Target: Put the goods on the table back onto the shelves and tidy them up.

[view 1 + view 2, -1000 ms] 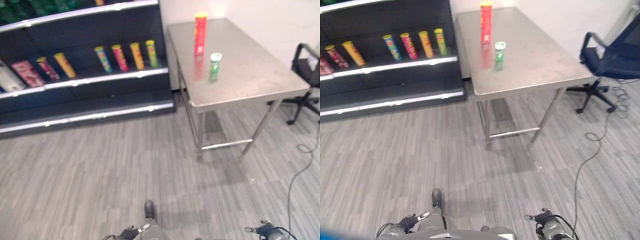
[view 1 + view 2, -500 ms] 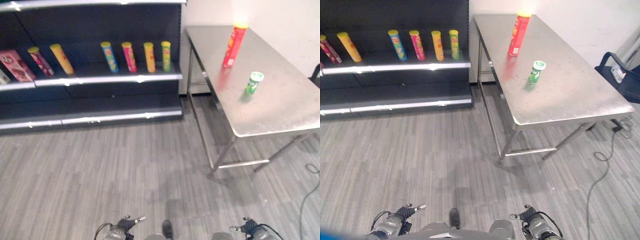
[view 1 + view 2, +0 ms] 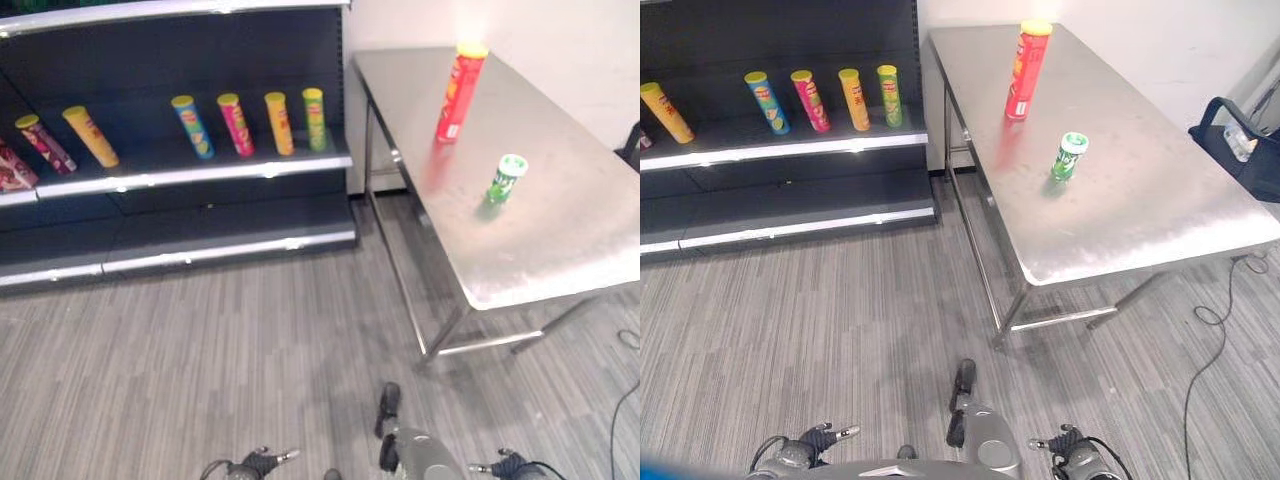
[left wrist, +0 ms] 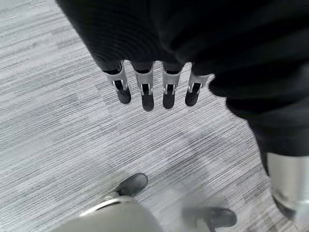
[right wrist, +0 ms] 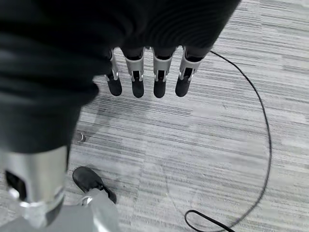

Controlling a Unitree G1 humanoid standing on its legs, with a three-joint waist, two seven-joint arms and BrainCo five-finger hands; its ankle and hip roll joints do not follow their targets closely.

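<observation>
I have the robot standing on the grey floor, well back from the steel table, with both arms hanging at its sides. My left hand points straight down at the floor, fingers relaxed and spread, holding nothing. My right hand is the same: fingers straight, apart, empty. I judge they hang this way because there is nothing in reach yet; this looks like the approach, not a grasp.

The goods I need are both on the table. A tall red canister with a yellow lid stands upright near the table's far end, on the side toward the shelf unit. A short green can with a white lid stands upright nearer to me, apart from the red one and roughly mid-table.

Just beside the table's far end is the dark shelf unit. On its shelf, four upright canisters stand in a row near the table end: blue, pink, orange and green. Farther from the table, a yellow canister stands upright too, so the tidying likely needs no righting of that one.

My judgement is that nothing has been shelved yet; next I would walk up to the table's near edge.
</observation>
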